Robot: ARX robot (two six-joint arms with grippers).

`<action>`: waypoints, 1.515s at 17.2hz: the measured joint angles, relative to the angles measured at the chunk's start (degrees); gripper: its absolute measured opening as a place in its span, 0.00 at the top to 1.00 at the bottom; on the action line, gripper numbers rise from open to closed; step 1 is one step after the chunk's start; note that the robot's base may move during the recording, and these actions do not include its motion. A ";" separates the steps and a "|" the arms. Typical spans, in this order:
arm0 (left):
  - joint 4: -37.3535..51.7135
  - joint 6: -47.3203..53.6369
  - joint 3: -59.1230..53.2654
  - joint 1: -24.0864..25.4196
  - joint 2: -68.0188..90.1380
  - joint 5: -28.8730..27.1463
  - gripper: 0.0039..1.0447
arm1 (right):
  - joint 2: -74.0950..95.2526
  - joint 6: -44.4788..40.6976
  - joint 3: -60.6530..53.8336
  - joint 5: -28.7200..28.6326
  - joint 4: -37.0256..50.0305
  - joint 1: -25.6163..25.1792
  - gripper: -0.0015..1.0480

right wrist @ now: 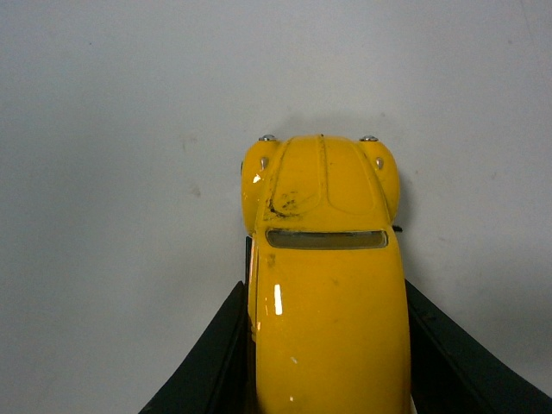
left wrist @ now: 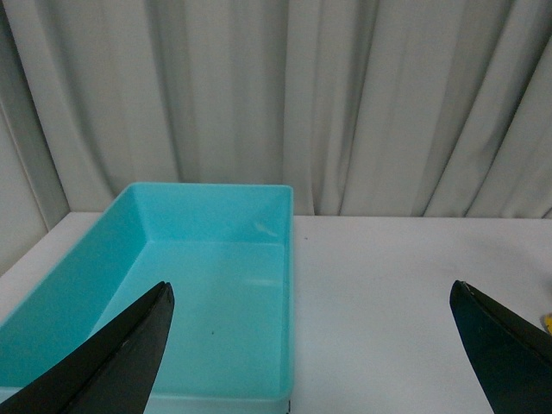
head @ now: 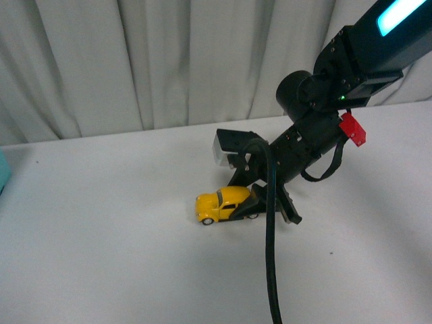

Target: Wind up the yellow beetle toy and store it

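While curtains (head: 135,61) back the white table (head: 101,256), right pincer (head: 255,202) clamps yellow beetle toy (head: 217,202) — left pincer (left wrist: 310,297) apart.

I see soft, even light and only a faint shadow on the white surface (head: 101,256). Small glare streaks sit on the yellow beetle toy (right wrist: 328,328) up close; front view looks slightly grainy.

The toy car (head: 223,202) is painted glossy yellow, with a dark scuff seen on its hood. The right arm (head: 317,128) is finished in black, with a red clip (head: 352,128) attached. The bin (left wrist: 216,211) is coloured turquoise and the table (head: 101,256) white
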 joint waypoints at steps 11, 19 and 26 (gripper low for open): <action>0.00 0.00 0.00 0.00 0.00 -0.02 0.06 | -7.87 1.14 -18.40 -0.61 4.50 -13.00 0.60; 0.00 0.00 0.00 0.00 0.00 -0.02 0.06 | -10.45 -4.70 -23.80 -0.17 2.14 -20.04 0.60; 0.00 0.00 0.00 0.00 0.00 -0.02 0.06 | -10.36 -15.19 -22.53 3.72 -2.51 -21.16 0.13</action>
